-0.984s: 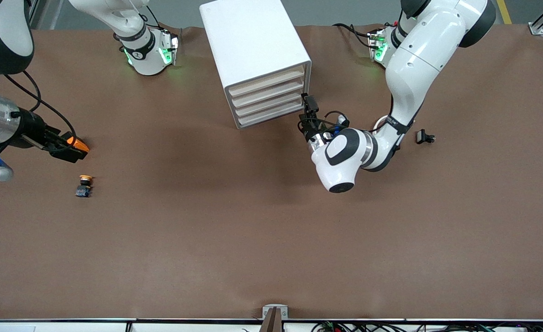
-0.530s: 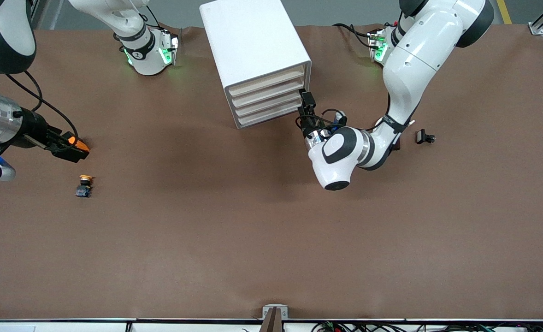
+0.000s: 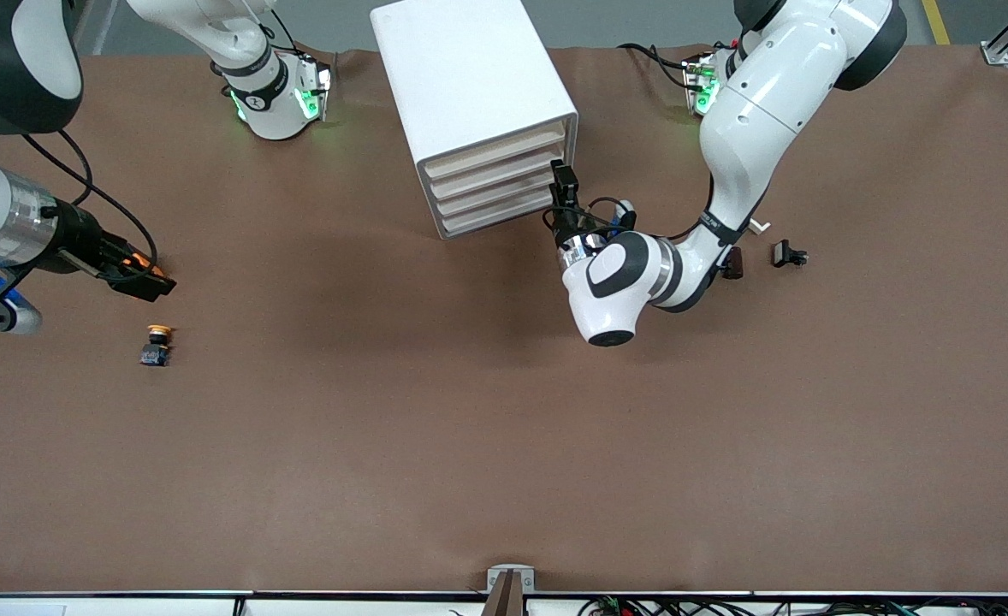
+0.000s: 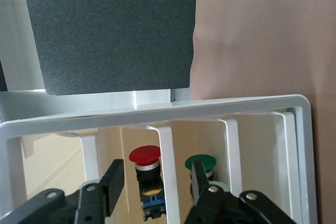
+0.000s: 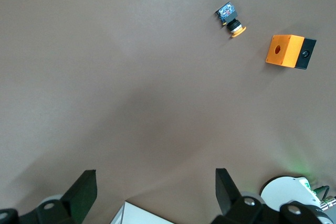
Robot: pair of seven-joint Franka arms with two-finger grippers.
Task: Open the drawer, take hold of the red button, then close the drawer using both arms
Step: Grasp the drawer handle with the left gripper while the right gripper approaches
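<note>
The white cabinet (image 3: 470,77) stands at the robots' side of the table, and all of its drawers (image 3: 495,184) look pushed in. My left gripper (image 3: 562,184) is at the drawer fronts, at the end toward the left arm. In the left wrist view its jaws (image 4: 157,170) stand open, one on each side of a white rail (image 4: 166,145). Between them the red-capped button (image 4: 145,156) lies inside a drawer. My right gripper (image 3: 140,281) hangs open and empty over the right arm's end of the table, its jaws (image 5: 155,192) wide apart.
A green-capped button (image 4: 200,162) sits in the drawer beside the red one. A yellow-capped button (image 3: 157,344) (image 5: 231,20) and an orange-and-black cube (image 5: 290,51) lie at the right arm's end. A small black part (image 3: 788,254) lies at the left arm's end.
My left gripper has moved in to the drawer fronts and its jaws have narrowed. The right gripper has drifted slightly and now covers most of the orange cube in the front view.
</note>
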